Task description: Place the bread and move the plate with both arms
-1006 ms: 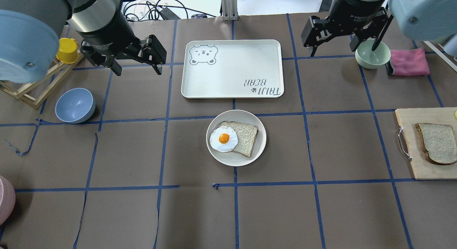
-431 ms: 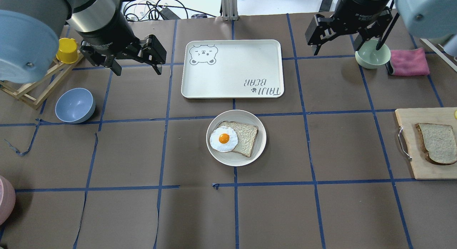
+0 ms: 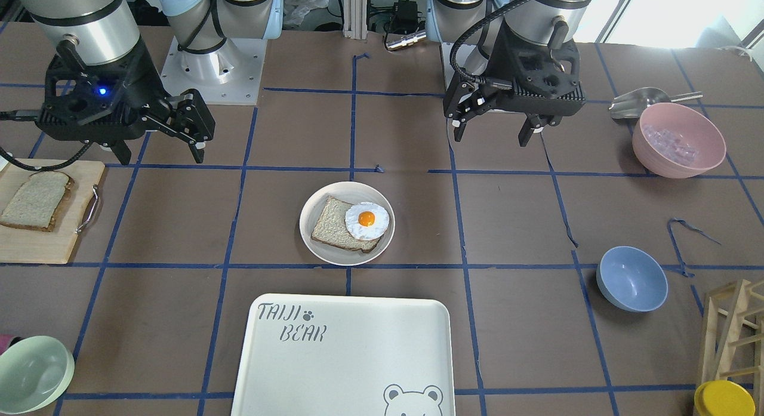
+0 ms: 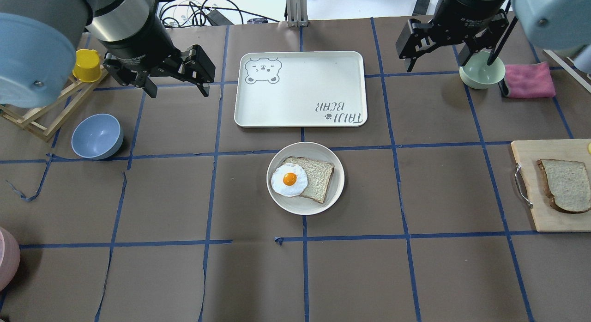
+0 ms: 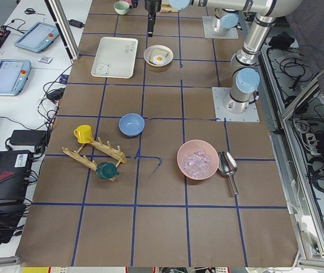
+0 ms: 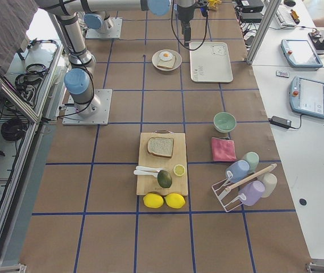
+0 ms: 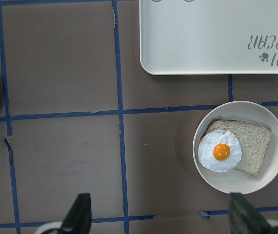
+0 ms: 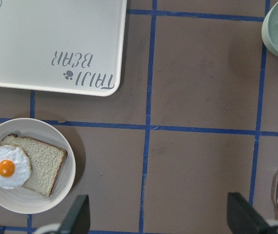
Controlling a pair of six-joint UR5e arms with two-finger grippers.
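The bread (image 4: 569,185), a domed wholemeal slice, lies on a wooden cutting board (image 4: 531,215) at the table's right edge; it also shows in the front view (image 3: 33,200). The round cream plate (image 4: 339,185) sits at mid-table and holds a squarer slice (image 4: 318,176) with a fried egg (image 4: 289,179) on it. My left gripper (image 4: 177,90) is open and empty, high above the table to the plate's far left. My right gripper (image 4: 449,64) is open and empty, high up beside a green bowl, far from the bread. The plate also shows in both wrist views (image 7: 275,161) (image 8: 12,207).
The cream "TAIJI BEAR" tray (image 4: 300,88) lies just beyond the plate. A blue bowl (image 4: 97,136), a wooden rack with a yellow cup (image 4: 87,65), a green bowl (image 4: 481,71), a pink cloth (image 4: 528,80) and a pink bowl (image 3: 678,139) stand around the edges.
My right gripper has shifted a little to the right and away in the overhead view, still open. My left gripper, the plate and the bread have not moved.
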